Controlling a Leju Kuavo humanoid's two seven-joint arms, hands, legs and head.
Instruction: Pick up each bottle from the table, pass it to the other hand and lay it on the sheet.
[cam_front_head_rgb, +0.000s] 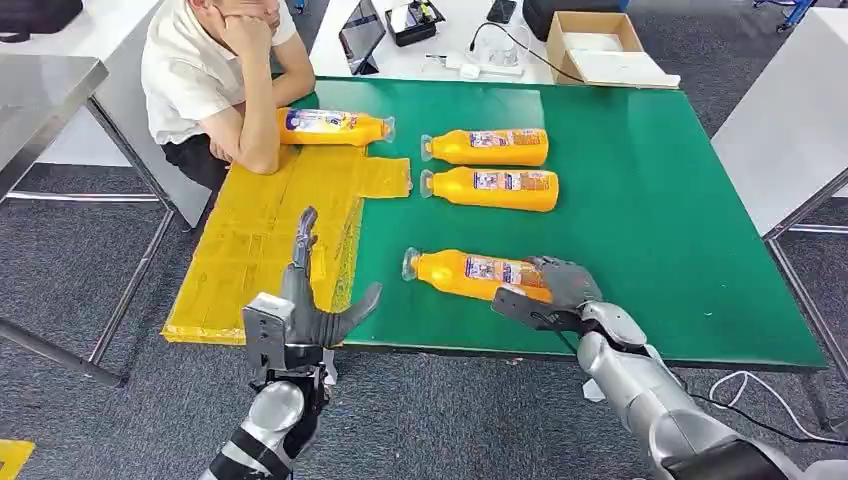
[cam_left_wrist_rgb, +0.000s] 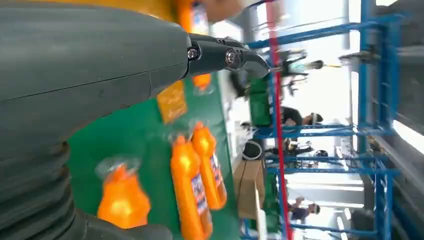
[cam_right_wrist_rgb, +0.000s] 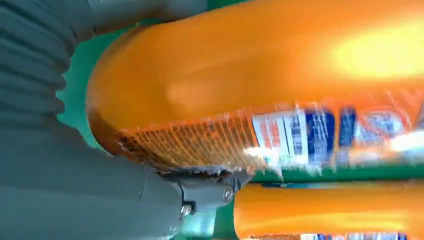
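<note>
on the green table beside the yellow sheet, the right hand is wrapped round the base of the nearest bottle lying flat — the pick-up step, i'd say — while the left hand waits spread and empty, so next comes lifting and passing it across.
</note>
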